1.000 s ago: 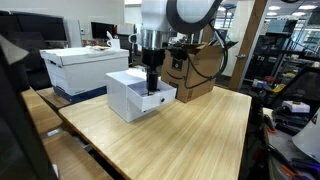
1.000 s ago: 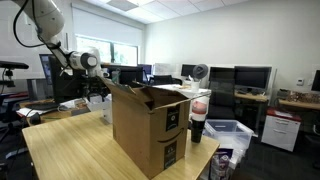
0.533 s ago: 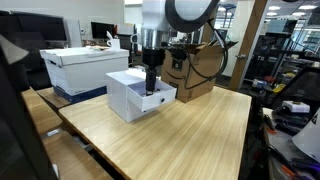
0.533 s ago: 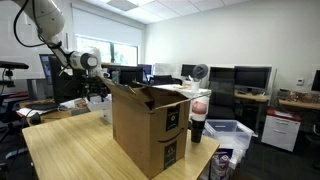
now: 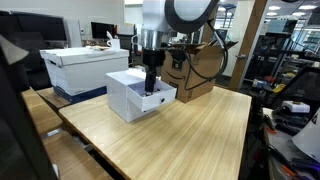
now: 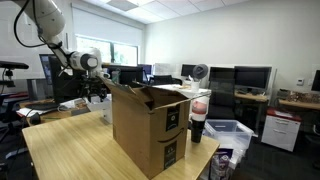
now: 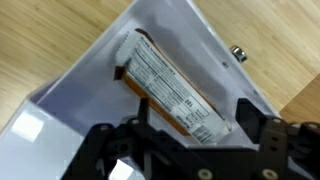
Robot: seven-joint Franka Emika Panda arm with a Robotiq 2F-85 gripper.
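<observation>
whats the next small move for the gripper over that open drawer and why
Probably ease straight down a little, then close. In the wrist view the gripper has its jaws apart, with the near end of the packet between them. The packet lies flat in the open white drawer, and no grip on it shows yet.

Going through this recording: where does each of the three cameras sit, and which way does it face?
Exterior view: off a table corner, facing across it to the white drawer unit; arm and tool show.
Exterior view: low beside the cardboard box, facing the arm at upper left.
Wrist view: looks down into the open drawer at a packet; fingers show.
Shared: both exterior views show the cardboard box and arm.
</observation>
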